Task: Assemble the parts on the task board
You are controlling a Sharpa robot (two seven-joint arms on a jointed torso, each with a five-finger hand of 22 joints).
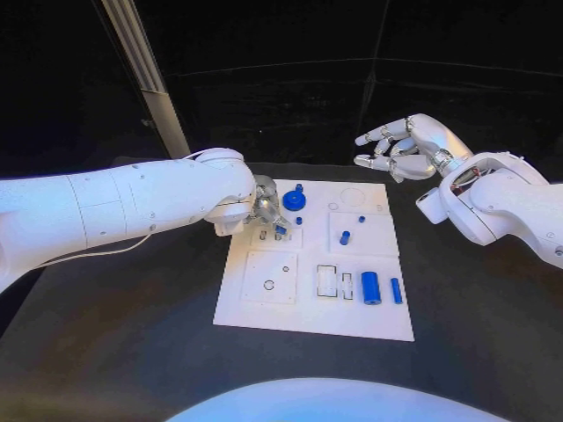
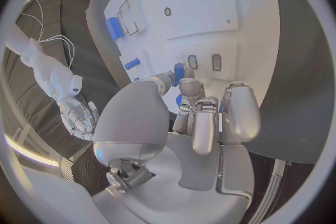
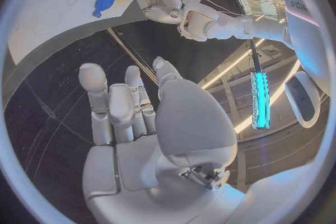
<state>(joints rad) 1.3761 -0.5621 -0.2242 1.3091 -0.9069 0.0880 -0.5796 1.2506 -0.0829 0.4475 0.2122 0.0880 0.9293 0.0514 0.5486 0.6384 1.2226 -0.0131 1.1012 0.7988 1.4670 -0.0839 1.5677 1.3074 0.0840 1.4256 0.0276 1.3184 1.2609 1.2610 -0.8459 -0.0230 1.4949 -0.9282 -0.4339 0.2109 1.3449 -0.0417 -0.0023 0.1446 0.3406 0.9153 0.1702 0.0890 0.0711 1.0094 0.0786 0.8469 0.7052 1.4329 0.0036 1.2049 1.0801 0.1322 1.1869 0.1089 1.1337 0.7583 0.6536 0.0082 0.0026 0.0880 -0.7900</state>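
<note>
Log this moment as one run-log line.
left hand: pinching small blue part over board | right hand: open, raised off the board | assembly: in progress

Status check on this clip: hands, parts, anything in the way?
Left robot hand down at the task board, pinching a small blue part. Right robot hand raised, open, holding nothing. Nothing blocking the board.

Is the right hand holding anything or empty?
Empty. The right hand hangs open beyond the task board, fingers partly curled, bare palm.
</note>
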